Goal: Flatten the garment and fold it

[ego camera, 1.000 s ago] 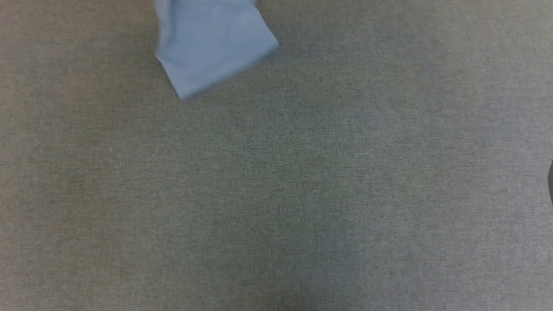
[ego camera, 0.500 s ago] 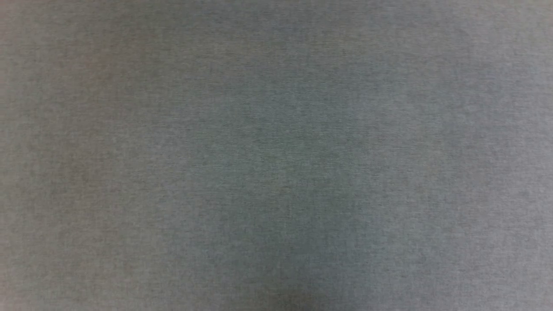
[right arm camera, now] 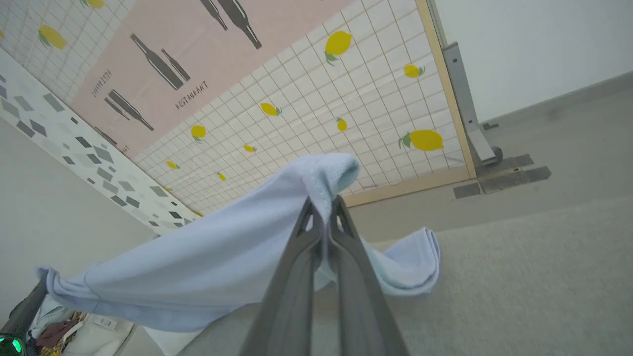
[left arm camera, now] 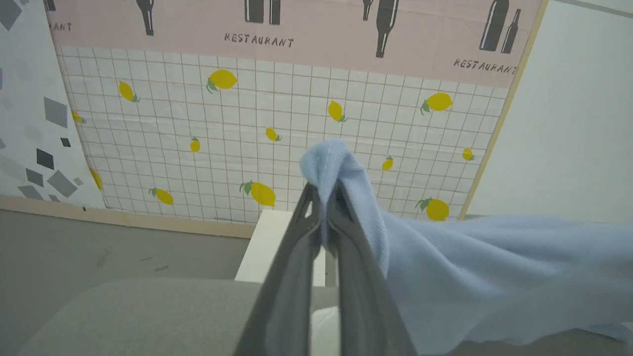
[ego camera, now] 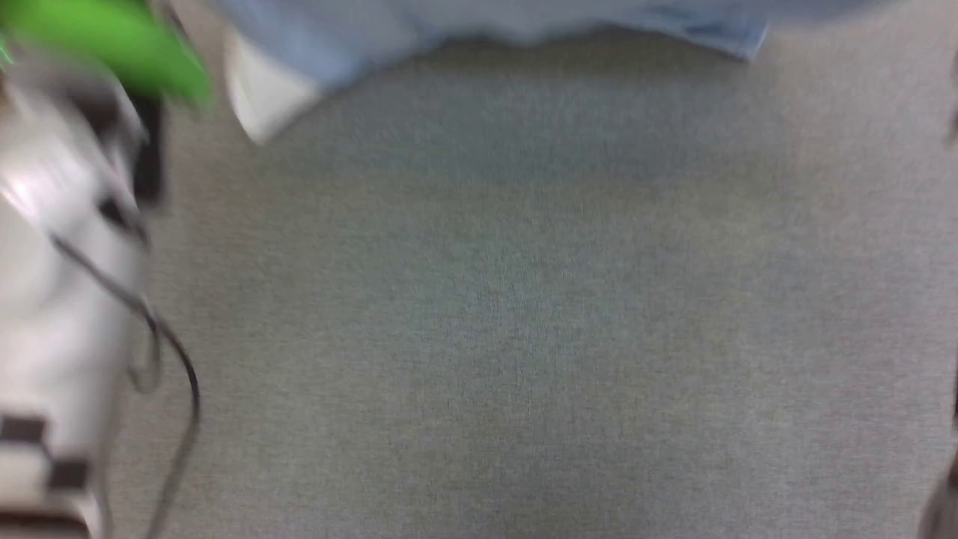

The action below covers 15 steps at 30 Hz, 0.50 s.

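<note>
Garment (ego camera: 479, 22) hangs stretched above the table (ego camera: 524, 337), toward its far side, blurred in the head view. Your left gripper (left arm camera: 326, 190) is pinched tight on one bunched corner of it, cloth poking past the fingertips, up above the table. Your right gripper (right arm camera: 324, 202) is clamped the same way on another corner, also above the table. Cloth sags between the two; one loose end drops close to the table, contact unclear. White box (left arm camera: 267, 247) sits just beyond the table. Your left forearm (ego camera: 52, 299) is over the table's left side, blurred.
</note>
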Motion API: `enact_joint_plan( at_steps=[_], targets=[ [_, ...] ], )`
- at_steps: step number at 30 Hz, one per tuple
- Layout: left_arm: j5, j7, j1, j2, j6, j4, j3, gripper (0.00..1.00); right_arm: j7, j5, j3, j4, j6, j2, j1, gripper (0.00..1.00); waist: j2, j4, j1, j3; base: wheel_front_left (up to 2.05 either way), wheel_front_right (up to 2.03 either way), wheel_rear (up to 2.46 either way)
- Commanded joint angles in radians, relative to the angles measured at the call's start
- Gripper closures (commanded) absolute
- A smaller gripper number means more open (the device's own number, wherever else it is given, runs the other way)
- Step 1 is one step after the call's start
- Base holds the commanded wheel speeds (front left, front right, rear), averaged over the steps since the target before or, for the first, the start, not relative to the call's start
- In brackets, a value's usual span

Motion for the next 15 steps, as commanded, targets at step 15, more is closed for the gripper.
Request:
enact_joint_plan(
  at_steps=[15],
  targets=[
    [-0.245,0.212,0.92,-0.015,0.197,-0.376,-0.01,1.0,0.112,-0.018,0.082,-0.214,-0.002,-0.038,0.845,1.0,0.0,0.036,0.0,-0.326,0.0,0.0,0.0]
  ],
)
